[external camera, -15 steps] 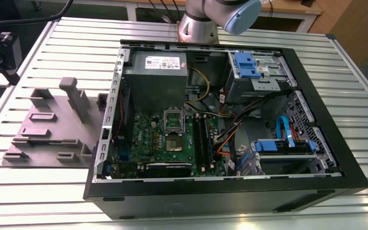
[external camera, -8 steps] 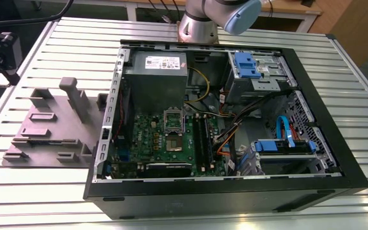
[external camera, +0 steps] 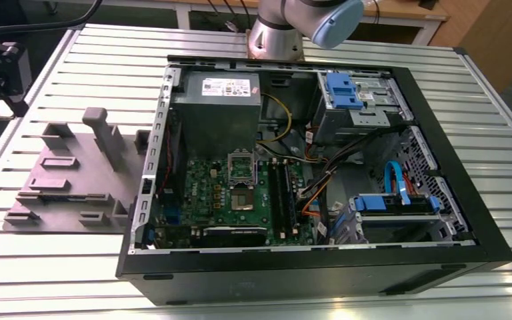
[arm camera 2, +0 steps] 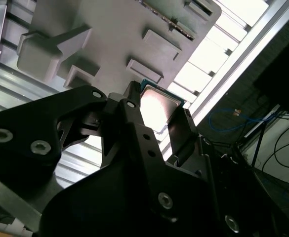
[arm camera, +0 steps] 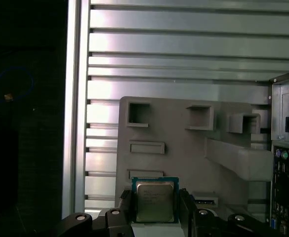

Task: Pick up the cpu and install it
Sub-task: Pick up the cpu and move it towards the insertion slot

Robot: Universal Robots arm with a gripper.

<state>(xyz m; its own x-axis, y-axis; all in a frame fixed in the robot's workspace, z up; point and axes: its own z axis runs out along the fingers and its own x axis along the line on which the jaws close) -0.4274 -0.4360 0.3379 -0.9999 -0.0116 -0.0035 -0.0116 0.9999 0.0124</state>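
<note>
A black two-fingered gripper is clamped on the cpu, a small flat square chip with a silvery top and a thin blue-green edge. In both wrist views the jaws press against two opposite edges of the chip, one dark finger on each side, and its metal face is turned toward the cameras. Behind the chip, and apart from it, lies a grey fixture block with raised ribs and shallow rectangular pockets, resting on a slatted metal table. In the exterior view that block sits at the exterior view's left, just beside an open computer case that takes up the centre and right of the frame. The robot arm enters at the top centre of that frame. Inside the case, a green motherboard lies in the lower left part of the interior, and near its middle is the dark square socket with a metal frame. Whether that frame is raised is hard to tell. Judging from how things lie, the pick-up is done: the chip is gripped and looks held clear above the fixture side of the table. The installation is not yet done, since the chip is over the block, well apart from the socket inside the case.
</note>
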